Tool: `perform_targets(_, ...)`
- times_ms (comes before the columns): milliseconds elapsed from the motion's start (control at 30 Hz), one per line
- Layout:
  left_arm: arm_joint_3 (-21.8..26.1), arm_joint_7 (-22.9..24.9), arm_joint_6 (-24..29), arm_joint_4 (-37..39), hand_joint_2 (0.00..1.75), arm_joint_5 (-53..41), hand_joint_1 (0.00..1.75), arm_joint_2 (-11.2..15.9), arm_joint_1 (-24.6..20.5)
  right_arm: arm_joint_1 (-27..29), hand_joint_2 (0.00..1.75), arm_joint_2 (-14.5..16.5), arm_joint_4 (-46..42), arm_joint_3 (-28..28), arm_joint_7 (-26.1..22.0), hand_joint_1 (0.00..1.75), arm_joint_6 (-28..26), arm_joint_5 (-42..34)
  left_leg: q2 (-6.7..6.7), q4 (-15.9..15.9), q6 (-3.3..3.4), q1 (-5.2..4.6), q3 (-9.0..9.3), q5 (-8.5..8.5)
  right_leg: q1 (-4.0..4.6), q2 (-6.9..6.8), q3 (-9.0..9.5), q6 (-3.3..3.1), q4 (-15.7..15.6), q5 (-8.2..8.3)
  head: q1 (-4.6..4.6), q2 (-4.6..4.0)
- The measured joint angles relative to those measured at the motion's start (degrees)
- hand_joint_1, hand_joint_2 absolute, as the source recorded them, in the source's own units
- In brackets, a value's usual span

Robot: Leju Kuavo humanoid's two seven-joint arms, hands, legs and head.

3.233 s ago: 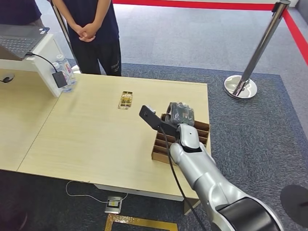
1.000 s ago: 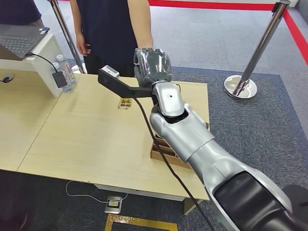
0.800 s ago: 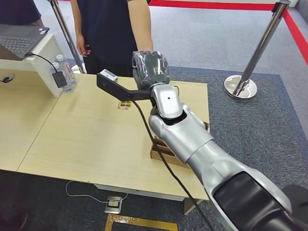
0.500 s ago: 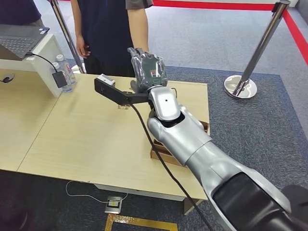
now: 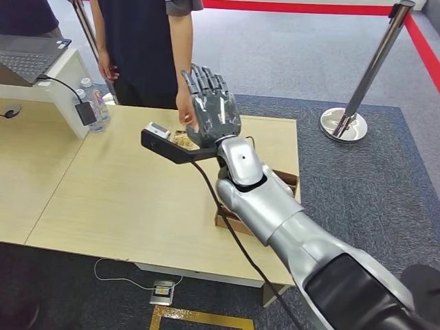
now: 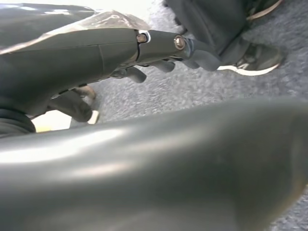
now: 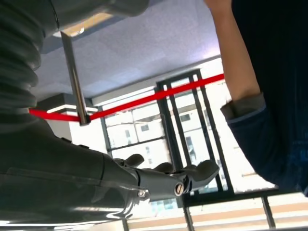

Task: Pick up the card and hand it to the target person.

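Observation:
My right hand [image 5: 212, 110] is raised over the far edge of the table [image 5: 104, 199], fingers spread and pointing up, and it holds nothing. In the right wrist view the same hand [image 7: 160, 178] has its fingers stretched out. The person [image 5: 140, 41] in dark clothes stands behind the table, with one hand [image 5: 183, 110] just beside my fingers and a forearm [image 7: 236, 62] close by. Whether that hand holds a card I cannot tell. A small clear case with gold contents [image 5: 181, 140] lies on the table under it. My left hand [image 6: 109, 53] hangs over the carpet, holding nothing.
A divided cardboard box [image 5: 287, 181] sits at the table's right side, partly behind my right arm. Water bottles [image 5: 93, 103] and a laptop [image 5: 26, 58] on a white stand are at the far left. A silver stanchion [image 5: 363, 75] stands on the carpet to the right.
My right arm rose from the cardboard box toward the person. Its closed fingers have spread open. The person's arm reached in and has now dropped beside my hand.

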Motion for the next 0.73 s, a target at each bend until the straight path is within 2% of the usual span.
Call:
perform_targets(167, 0.1, 2.0, -0.8, 0.0, 0.00, 0.3, 0.00, -0.1, 0.0, 9.0, 1.75, -3.8, -2.9, -2.7, -3.7, 0.00, 0.4, -1.4, -0.01, 0.0, 0.01, -0.01, 0.01, -0.01, -0.01, 0.00, 0.02, 0.02, 0.0, 0.01, -0.01, 0.00)
perform_targets(300, 0.2, 2.5, -1.0, 0.0, 0.00, 0.6, 0.00, -0.5, 0.2, 20.1, 1.75, -9.7, -10.1, -7.6, -1.7, 0.00, -4.2, 3.2, -0.10, 0.0, 0.06, -0.01, -0.01, -0.04, -0.01, 0.00, 0.08, 0.05, -0.1, 0.01, 0.01, 0.00)
perform_targets(433, 0.3, 2.7, -0.8, 0.0, 0.00, 0.8, 0.00, -0.7, 0.4, 31.7, 1.75, -14.8, -21.9, -16.6, 0.1, 0.00, -6.2, 10.1, -0.15, 0.1, 0.09, -0.02, -0.07, -0.09, -0.02, -0.01, 0.04, 0.06, -0.2, 0.01, -0.01, 0.00)
perform_targets(533, 0.4, 2.9, -1.1, 0.0, 0.00, 0.8, 0.00, -0.9, 0.6, 40.2, 1.75, -17.4, -34.0, -24.8, 0.5, 0.00, -10.3, 13.1, -0.27, 0.1, 0.11, -0.02, -0.11, -0.10, -0.03, -0.01, 0.03, 0.12, -0.2, -0.03, 0.01, 0.00)
perform_targets(667, 0.4, 2.2, -1.9, 0.0, 0.00, 0.8, 0.00, -0.9, 0.8, 51.3, 1.75, -19.4, -52.3, -38.6, -5.1, 0.00, -12.6, 9.3, -0.27, 0.1, 0.13, -0.02, -0.16, -0.13, -0.04, -0.01, -0.02, 0.13, -0.2, -0.04, 0.00, 0.00)
perform_targets(733, 0.4, 1.8, -2.0, 0.0, 0.00, 0.7, 0.00, -0.9, 0.8, 54.6, 1.75, -19.7, -58.7, -43.7, -8.7, 0.00, -12.8, 6.3, -0.25, 0.1, 0.13, -0.03, -0.15, -0.14, -0.05, -0.01, -0.05, 0.13, -0.2, -0.04, 0.00, 0.00)
